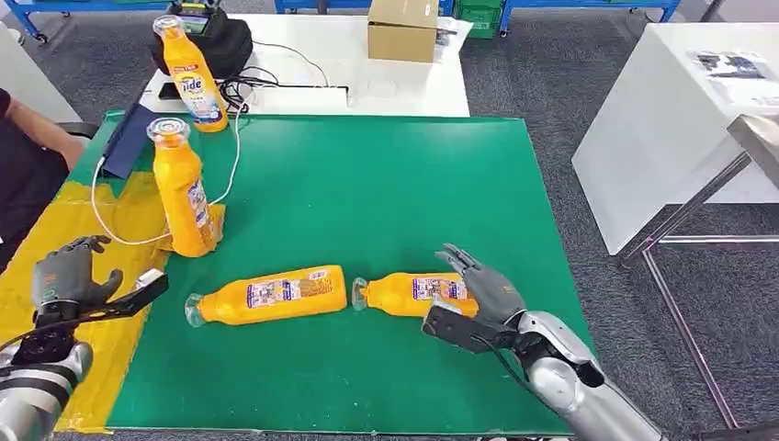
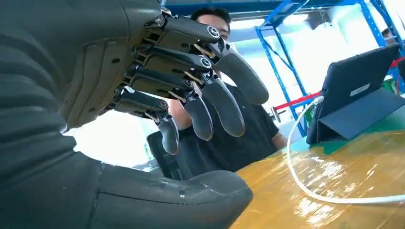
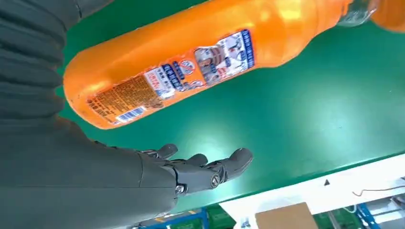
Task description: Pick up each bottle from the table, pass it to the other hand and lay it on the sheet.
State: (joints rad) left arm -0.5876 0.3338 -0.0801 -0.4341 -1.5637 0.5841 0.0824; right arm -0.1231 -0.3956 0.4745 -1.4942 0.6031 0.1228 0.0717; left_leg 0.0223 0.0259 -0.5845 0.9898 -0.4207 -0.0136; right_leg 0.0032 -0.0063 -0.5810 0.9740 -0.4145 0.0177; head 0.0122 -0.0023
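Note:
Two orange bottles lie on the green mat [image 1: 386, 184], one [image 1: 404, 293] to the right of the other. My right hand [image 1: 478, 292] is at the right one's base, fingers spread; in the right wrist view green mat shows between the fingers [image 3: 210, 169] and the bottle [image 3: 191, 62]. Two more orange bottles stand upright, one [image 1: 184, 193] at the edge of the yellow sheet [image 1: 119, 220], one [image 1: 191, 73] at the mat's far left corner. My left hand [image 1: 66, 276] hovers over the sheet holding nothing, its fingers [image 2: 200, 95] loosely bent apart from the thumb.
A person in a black shirt [image 1: 23, 161] sits at the table's left edge. A tablet [image 1: 129, 142] with a white cable [image 1: 119, 241] stands propped up on the mat just beyond the sheet. Behind are a black bag [image 1: 220, 41] and a cardboard box [image 1: 402, 29]. A white table [image 1: 680, 119] stands to the right.

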